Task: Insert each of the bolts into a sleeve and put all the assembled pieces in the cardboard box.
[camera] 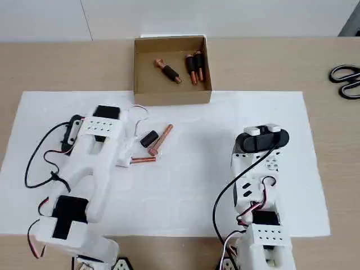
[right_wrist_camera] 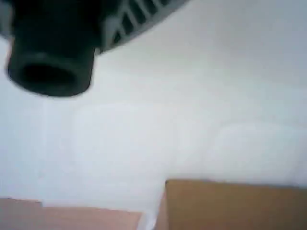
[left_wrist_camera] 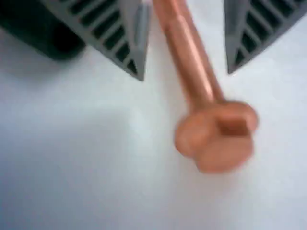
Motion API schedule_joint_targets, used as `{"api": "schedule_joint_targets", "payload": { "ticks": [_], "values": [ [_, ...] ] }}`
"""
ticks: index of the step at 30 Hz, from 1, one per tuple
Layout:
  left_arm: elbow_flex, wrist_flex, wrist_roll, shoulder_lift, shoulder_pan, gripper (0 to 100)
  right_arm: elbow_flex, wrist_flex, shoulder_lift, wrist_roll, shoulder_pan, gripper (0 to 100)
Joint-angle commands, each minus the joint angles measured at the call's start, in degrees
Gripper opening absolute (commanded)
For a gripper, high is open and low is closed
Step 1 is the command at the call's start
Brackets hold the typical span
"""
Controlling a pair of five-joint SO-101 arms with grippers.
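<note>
Wooden worktop (camera: 56, 62) is carrying a white paper sheet (camera: 191, 191). I am watching left jaws standing spread astride a copper metal bolt (left_wrist_camera: 201, 91) and right jaws pinching a black cylindrical sleeve (right_wrist_camera: 50, 57), with the brown cardboard box (camera: 171, 95) sitting at twelve o'clock.

We saw black scissors (camera: 346, 81) on the tabletop (camera: 56, 67), well right of the right hand (camera: 260, 140), off the white sheet (camera: 191, 185).

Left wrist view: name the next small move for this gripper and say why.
Probably close the left gripper on the bolt: its shank lies on the white sheet between the open fingers, ungripped, and a loose black sleeve lies nearby to receive it.
</note>
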Motion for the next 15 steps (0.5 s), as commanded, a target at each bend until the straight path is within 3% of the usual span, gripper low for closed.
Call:
{"api": "schedule_joint_targets", "payload": {
  "ticks": [1,7,13,15],
  "values": [
    [0.92,-0.53,-0.09,-0.35,-1.41,11,0.44,0.04,-0.66,0.44,-0.04,0.4],
    [2.51,-2.2,0.09,-0.35,-1.32,11,0.44,0.04,-0.66,0.44,-0.04,0.4],
    [11.65,-16.44,0.0,-0.62,-1.41,11,0.44,0.04,-0.66,0.44,-0.04,0.4],
    [12.18,-17.93,0.26,-0.97,-1.41,11,0.44,0.04,-0.66,0.44,-0.04,0.4]
  ]
}}
